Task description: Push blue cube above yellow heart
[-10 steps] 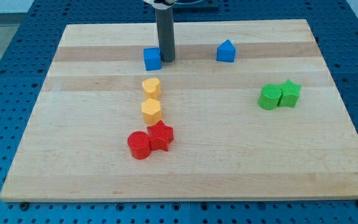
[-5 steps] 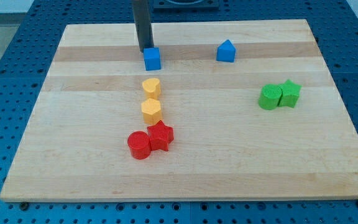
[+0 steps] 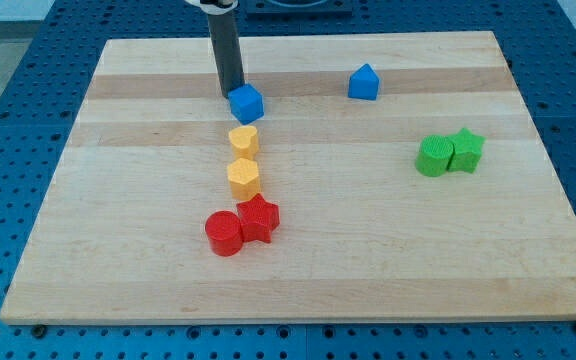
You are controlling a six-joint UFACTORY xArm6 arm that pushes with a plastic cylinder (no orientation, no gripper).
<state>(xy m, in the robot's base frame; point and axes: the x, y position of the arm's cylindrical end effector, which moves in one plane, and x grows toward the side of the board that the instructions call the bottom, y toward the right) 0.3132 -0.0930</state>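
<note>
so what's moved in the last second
My tip went from the blue cube's right side round to its upper left and nudged it down toward the yellow heart, turning it a little. The other blocks stayed put.

Board: pale wood, visible grain bands, matt smooth finish. Blue cube, yellow heart, green blocks: plastic look, smooth surfaces. Rod down to my tip: dark, smooth, faint sheen. Surrounding base: blue, perforated with regular holes.
</note>
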